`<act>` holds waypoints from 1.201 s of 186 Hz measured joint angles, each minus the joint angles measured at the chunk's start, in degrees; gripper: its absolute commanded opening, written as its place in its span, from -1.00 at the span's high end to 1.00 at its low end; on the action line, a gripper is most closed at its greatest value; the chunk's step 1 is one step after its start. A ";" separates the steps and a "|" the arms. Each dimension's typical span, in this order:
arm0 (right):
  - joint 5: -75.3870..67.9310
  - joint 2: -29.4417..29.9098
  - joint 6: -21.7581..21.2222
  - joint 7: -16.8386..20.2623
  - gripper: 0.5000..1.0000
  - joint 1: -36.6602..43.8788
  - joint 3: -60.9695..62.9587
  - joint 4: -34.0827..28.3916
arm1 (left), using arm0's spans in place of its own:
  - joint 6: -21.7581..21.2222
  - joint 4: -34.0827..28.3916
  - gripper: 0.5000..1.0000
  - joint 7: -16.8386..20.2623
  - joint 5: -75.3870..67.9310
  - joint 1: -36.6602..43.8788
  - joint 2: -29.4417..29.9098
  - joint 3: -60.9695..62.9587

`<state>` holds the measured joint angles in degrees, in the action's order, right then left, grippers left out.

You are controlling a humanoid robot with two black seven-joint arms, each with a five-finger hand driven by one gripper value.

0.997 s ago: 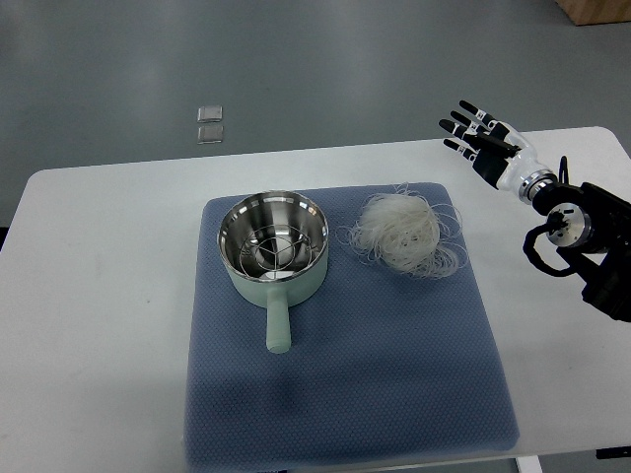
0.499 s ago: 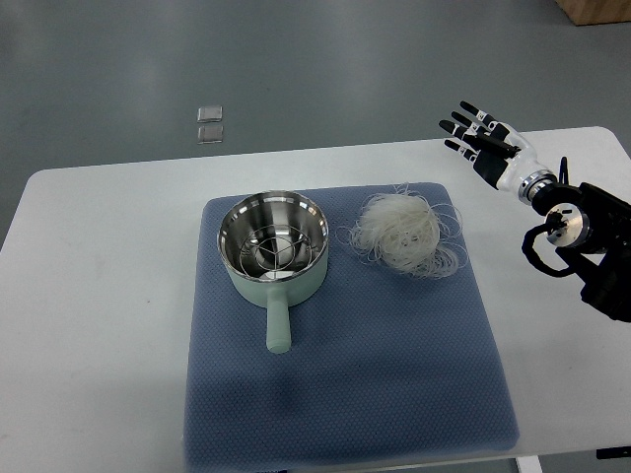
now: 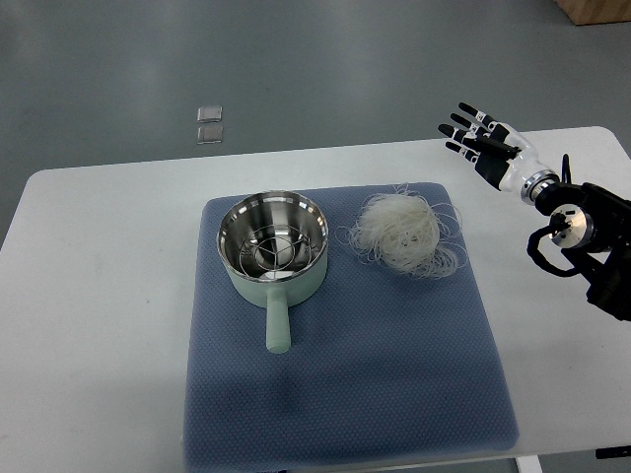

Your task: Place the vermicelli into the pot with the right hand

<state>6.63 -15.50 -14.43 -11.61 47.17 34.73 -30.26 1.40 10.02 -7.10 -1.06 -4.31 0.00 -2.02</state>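
Top view
Right hand: the right hand [image 3: 485,148] is up over the far right part of the white tabletop [image 3: 108,296]; its arm comes in from the right edge
Hand state: the fingers [image 3: 461,123] are spread wide and hold nothing
Vermicelli: the vermicelli [image 3: 402,235] is a loose white pile, to the left of the hand and a bit closer to the robot; it is near the hand but not touching it
Stray noodles: thin loops stick out all around the pile
Pot: the pot [image 3: 273,244] sits farther left from the hand, on the other side of the vermicelli; it stands just beside the pile with a small gap
Pot look: shiny metal inside, pale green outside, with a wire rack at the bottom
Handle: the handle [image 3: 278,323] points toward the robot
Mat: the blue mat [image 3: 394,365] lies under the pot and the vermicelli; the hand is past its right far corner
Floor: two small clear squares [image 3: 210,124] lie on the grey floor, far to the left of the hand
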 measured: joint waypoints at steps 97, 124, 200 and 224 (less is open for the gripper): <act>58.72 -5.98 -15.93 -5.69 -0.69 9.67 -1.06 -9.29 | 0.00 -0.47 -1.00 0.00 0.00 0.00 0.00 0.00; 71.57 -7.68 -16.27 -6.40 -0.68 11.46 -6.63 -15.19 | -0.01 -0.53 -1.00 0.00 0.00 0.00 0.00 0.00; 77.20 -6.23 -5.32 -6.13 -0.06 15.78 -27.79 -14.76 | 0.00 -0.62 -1.00 -0.02 0.00 0.00 0.00 0.06; 77.19 -4.98 -3.74 -6.06 1.00 15.45 -30.62 -13.49 | 0.00 -0.62 -1.00 -0.02 0.00 0.00 0.00 0.17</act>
<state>83.82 -20.48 -18.17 -17.67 62.62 4.11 -43.75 1.39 9.40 -7.12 -1.06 -4.31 0.00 -1.85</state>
